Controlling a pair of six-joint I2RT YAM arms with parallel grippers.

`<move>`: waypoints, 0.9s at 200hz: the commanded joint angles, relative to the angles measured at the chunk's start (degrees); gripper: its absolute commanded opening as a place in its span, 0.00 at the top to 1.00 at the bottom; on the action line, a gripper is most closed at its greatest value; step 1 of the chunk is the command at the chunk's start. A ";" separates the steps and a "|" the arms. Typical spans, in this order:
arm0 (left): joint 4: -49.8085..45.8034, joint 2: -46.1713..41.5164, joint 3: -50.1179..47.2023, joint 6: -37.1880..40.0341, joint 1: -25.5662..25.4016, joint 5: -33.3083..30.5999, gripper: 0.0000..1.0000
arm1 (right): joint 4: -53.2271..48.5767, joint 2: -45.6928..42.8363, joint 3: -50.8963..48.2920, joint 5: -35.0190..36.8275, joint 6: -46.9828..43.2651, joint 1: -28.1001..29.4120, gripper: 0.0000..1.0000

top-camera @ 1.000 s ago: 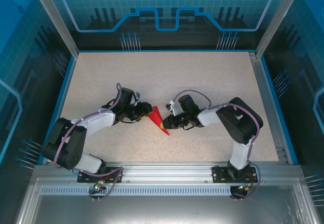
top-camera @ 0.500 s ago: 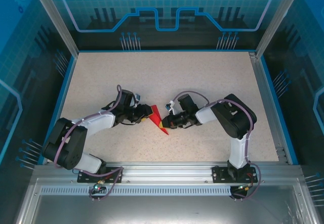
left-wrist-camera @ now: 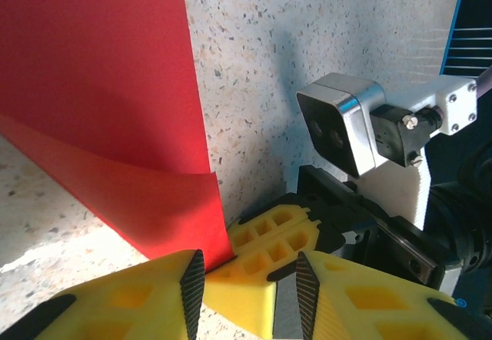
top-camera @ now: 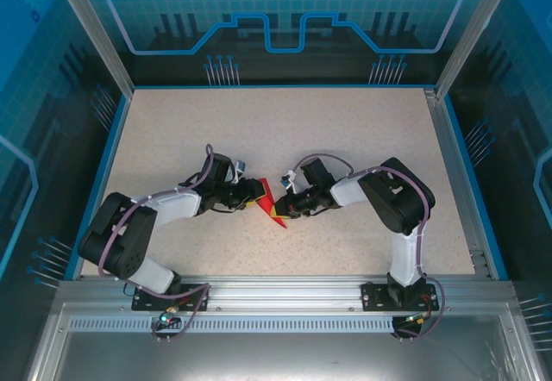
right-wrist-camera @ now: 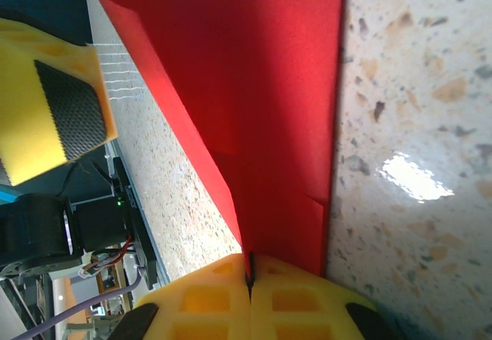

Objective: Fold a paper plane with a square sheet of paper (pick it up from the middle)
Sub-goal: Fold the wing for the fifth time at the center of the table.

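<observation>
My left tool (top-camera: 253, 193) has crept closer to the sheet of paper (top-camera: 270, 207), its jaws narrower but still apart beside a curled corner. The bright red sheet, folded into a slim creased wedge pointing toward the near edge, lies mid-surface (top-camera: 285, 131) between both tools, with my right tool (top-camera: 290, 206) pressed together on its fold. Open room stretches toward the far edge.

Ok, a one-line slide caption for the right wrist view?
Right gripper, fingers shut on the creased red paper, against the speckled table, with the left gripper's finger nearby.
</observation>
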 commanded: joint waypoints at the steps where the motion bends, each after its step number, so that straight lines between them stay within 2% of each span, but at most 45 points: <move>1: 3.02 2.11 0.70 -0.13 -0.76 2.03 0.60 | -4.06 2.32 -0.56 5.10 0.37 0.32 0.97; 80: 5.43 4.71 1.63 -0.17 -1.34 2.94 0.59 | 2.37 2.95 -4.05 6.63 6.44 0.50 1.00; 168: 7.12 10.86 3.73 1.15 -2.14 3.83 0.56 | 1.44 2.70 -4.25 9.75 7.51 1.22 1.00; 180: 7.23 11.86 4.00 1.16 -2.12 3.89 0.56 | -1.21 2.36 -3.88 10.35 7.14 1.48 0.99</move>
